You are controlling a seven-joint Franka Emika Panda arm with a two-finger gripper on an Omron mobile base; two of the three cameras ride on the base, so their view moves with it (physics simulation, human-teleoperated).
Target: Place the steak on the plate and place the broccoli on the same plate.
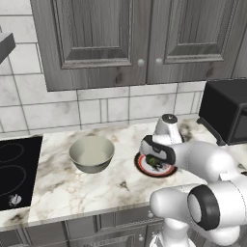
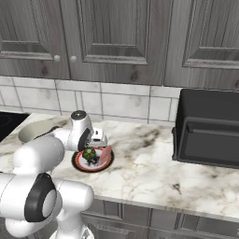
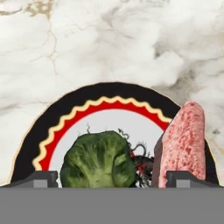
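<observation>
The plate [image 3: 65, 111], round with a black and red-orange rim, lies on the marble counter. The green broccoli [image 3: 98, 159] sits on its white centre. The pinkish-red steak [image 3: 181, 140] leans on the plate's right side. My gripper [image 3: 113, 178] hangs just above the plate, open, with its fingertips [image 3: 43, 177] wide apart on either side of the broccoli and not gripping it. From the right base view the gripper [image 2: 94, 147] is over the plate [image 2: 93, 169], with the broccoli [image 2: 89, 154] and steak [image 2: 106, 153] below it. In the left base view the hand covers much of the plate [image 1: 144, 169].
A grey-beige bowl [image 1: 91, 153] stands left of the plate. A black microwave [image 2: 207, 128] sits at the right on the counter, and a black cooktop [image 1: 17, 169] at the far left. Grey cabinets hang above the tiled wall. The counter's front edge runs close to the plate.
</observation>
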